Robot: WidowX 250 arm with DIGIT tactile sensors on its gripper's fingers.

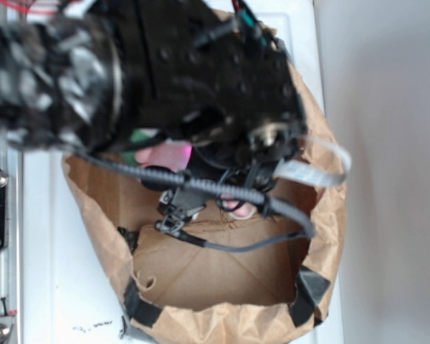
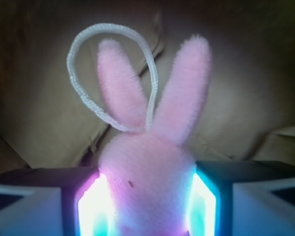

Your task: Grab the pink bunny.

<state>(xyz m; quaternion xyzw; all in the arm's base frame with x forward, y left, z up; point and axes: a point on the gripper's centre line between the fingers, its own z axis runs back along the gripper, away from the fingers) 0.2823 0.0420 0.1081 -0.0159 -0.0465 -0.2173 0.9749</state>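
The pink bunny [image 2: 146, 182] is pale pink and fuzzy, its ears the same soft pink, with a white braided cord loop [image 2: 105, 73]. The end effector [image 2: 146, 211] is black, its inner faces glowing white, cyan and magenta. The paper bag [image 1: 322, 215] is plain brown, patched with black tape [image 1: 309, 290]. The bench [image 1: 57, 287] is white.

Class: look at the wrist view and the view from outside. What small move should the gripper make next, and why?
Probably lift straight up. In the wrist view the gripper has both pads against the pink bunny, which sits inside the paper bag, so raising it clears the walls.
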